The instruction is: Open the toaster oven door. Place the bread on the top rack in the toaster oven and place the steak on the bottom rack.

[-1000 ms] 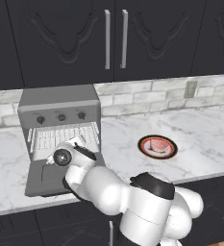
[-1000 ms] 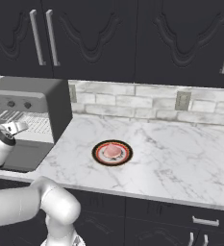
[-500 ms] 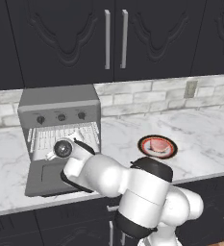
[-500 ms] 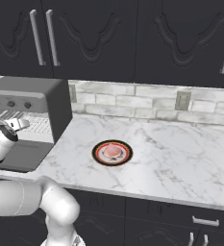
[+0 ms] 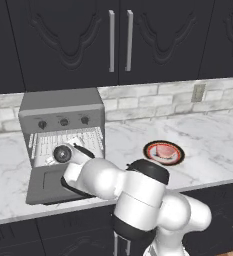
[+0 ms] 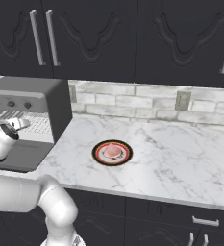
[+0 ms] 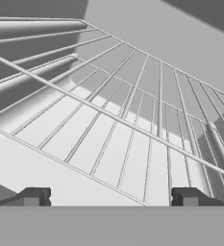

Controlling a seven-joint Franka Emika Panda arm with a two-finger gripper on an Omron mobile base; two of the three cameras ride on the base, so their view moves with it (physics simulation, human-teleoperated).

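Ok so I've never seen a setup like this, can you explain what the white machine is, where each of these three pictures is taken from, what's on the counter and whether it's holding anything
The white machine is a robot arm on a drivable base, in a computer-rendered kitchen. Two pictures come from cameras on the base, behind the arm to its left and right; the third looks out from its hand.

On the marble counter stands a grey toaster oven with its door folded down. The arm reaches into the opening. Further along sits a red-rimmed plate carrying the pinkish steak.

In the hand view the gripper faces the wire racks, its two dark fingertips wide apart with nothing between them: it is open and holds nothing. I cannot make out the bread in these pictures.
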